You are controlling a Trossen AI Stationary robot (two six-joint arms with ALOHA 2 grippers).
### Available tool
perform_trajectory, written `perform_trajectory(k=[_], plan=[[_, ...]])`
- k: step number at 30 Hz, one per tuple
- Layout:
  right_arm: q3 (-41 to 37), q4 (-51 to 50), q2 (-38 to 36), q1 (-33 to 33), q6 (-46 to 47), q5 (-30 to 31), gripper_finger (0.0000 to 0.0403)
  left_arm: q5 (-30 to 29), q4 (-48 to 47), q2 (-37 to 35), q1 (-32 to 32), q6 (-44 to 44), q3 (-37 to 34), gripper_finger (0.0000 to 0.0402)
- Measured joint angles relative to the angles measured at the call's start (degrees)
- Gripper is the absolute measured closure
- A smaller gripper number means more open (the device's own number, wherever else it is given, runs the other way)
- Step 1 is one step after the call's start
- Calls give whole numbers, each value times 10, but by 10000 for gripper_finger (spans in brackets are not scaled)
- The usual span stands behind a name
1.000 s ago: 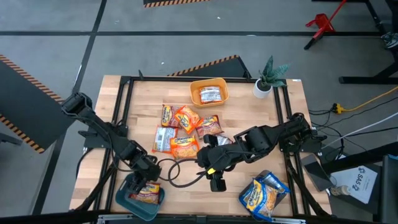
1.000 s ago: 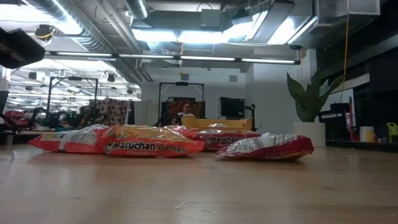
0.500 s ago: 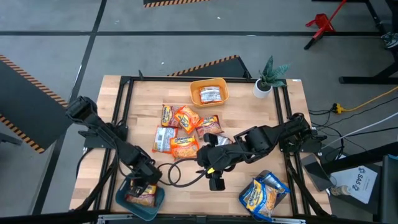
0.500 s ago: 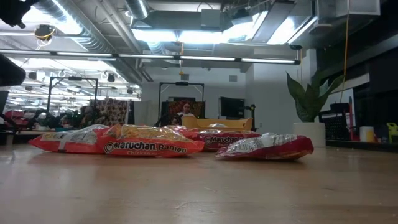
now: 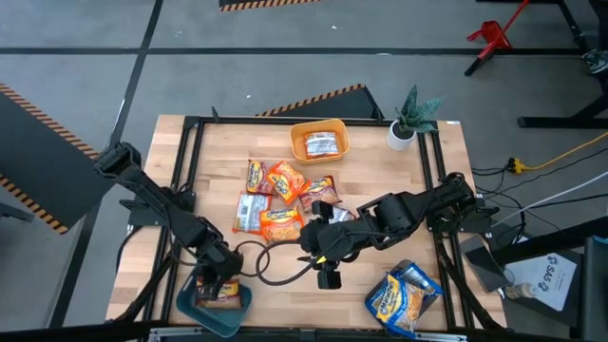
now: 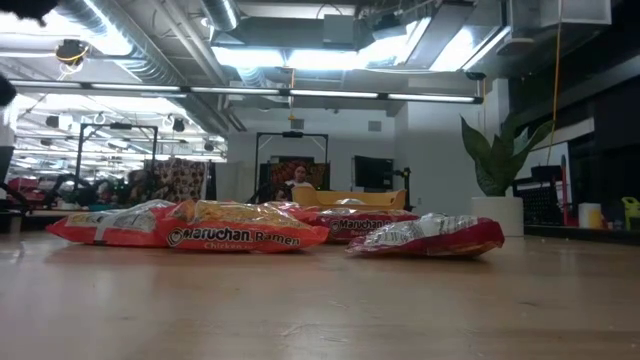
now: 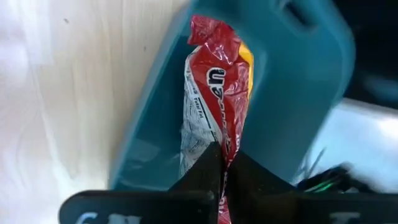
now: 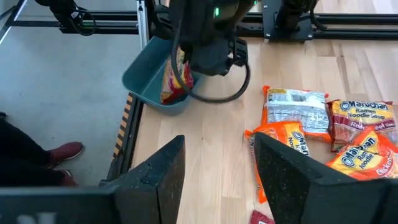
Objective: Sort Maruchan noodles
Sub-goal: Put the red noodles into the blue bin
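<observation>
As held: my left claw pinches red packet over teal bin.
Risk: packet catches bin wall, tips onto bench.

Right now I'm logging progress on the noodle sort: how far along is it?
Done: blue packets sit at the right front, a silver packet lies in the orange bin. In hand: the left tool is shut on a red packet inside the teal bin. Left: the central pile; the right tool waits open nearby.
</observation>
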Motion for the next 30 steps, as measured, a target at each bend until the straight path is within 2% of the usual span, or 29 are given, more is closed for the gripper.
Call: perform_trajectory(k=[7, 16, 23, 30], plan=[[0, 0, 0, 0, -2, 11, 227, -82, -20, -44, -16, -194, 45, 401], [0, 0, 0, 0, -17, 50, 227, -151, -121, -46, -81, -393, 88, 401], [0, 5, 0, 0, -16, 50, 227, -256, -139, -46, -131, -563, 94, 401], [0, 5, 0, 0, -19, 58, 227, -261, -159, -46, -174, -654, 94, 401]])
